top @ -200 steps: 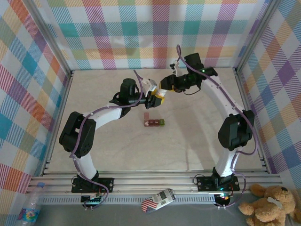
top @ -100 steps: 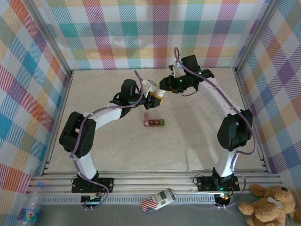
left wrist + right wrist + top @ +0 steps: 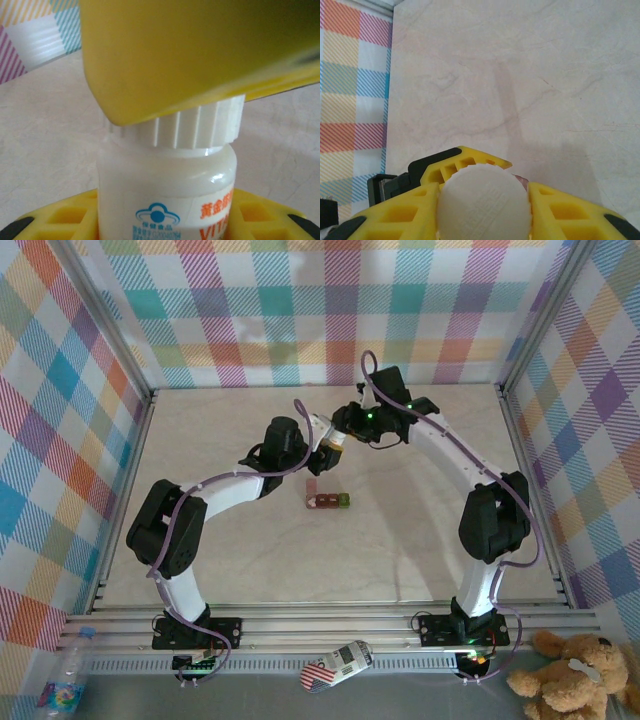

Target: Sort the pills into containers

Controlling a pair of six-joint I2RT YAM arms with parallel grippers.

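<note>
Over the tabletop (image 3: 430,550) our left gripper (image 3: 318,445) clamps the white bottle (image 3: 165,195), our right gripper (image 3: 345,430) closed on its cap (image 3: 482,202); the containers (image 3: 327,500) lie just beside, nearer us. We judge uncapping is in hand: the next move calls for twisting it off.

White arms (image 3: 225,485) carry black joints, purple cables and yellow end effector fingers (image 3: 395,215).

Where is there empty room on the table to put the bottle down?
Bare patches: the near table between the containers and the arm bases, the far left corner, and the far right corner. Crowded: the middle, where the left gripper and right gripper hold the bottle behind the containers.
</note>
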